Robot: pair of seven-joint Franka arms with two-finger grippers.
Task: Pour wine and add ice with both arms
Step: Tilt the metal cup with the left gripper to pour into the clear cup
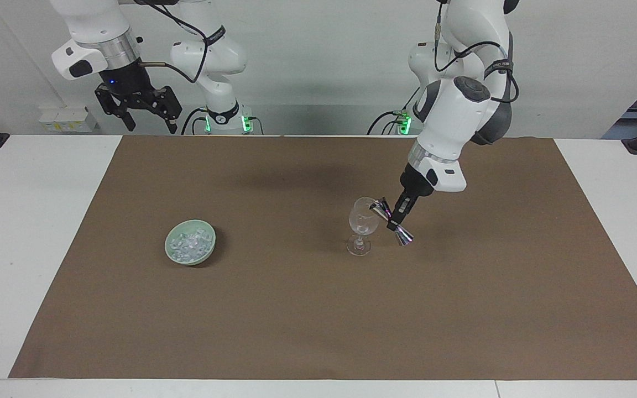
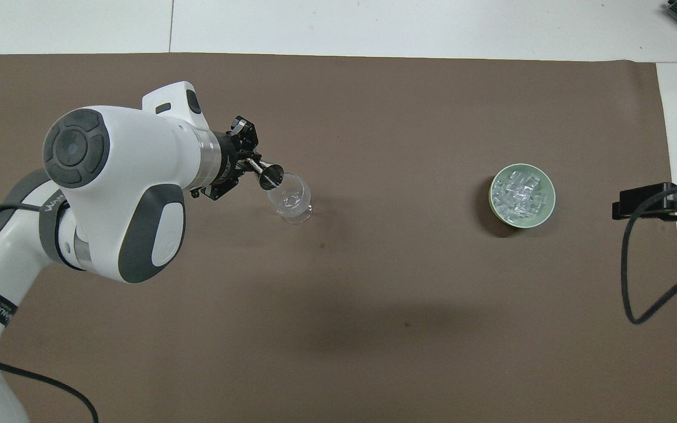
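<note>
A clear stemmed glass (image 1: 363, 224) (image 2: 292, 201) stands on the brown mat (image 1: 318, 309) near its middle. My left gripper (image 1: 395, 219) (image 2: 243, 168) is shut on a small silver double-cone jigger (image 1: 390, 222) (image 2: 269, 176), tilted with its upper mouth at the glass's rim. A pale green bowl (image 1: 190, 249) (image 2: 522, 194) holding many small clear ice chunks (image 1: 188, 243) (image 2: 519, 191) sits toward the right arm's end of the mat. My right gripper (image 1: 146, 120) (image 2: 656, 207) is open, empty and raised over the mat's edge by its base, where the right arm waits.
The brown mat (image 2: 374, 329) covers most of the white table (image 1: 31, 232). The left arm's white forearm (image 2: 121, 188) hangs over the mat beside the glass. A black cable (image 2: 638, 270) loops down from the right gripper.
</note>
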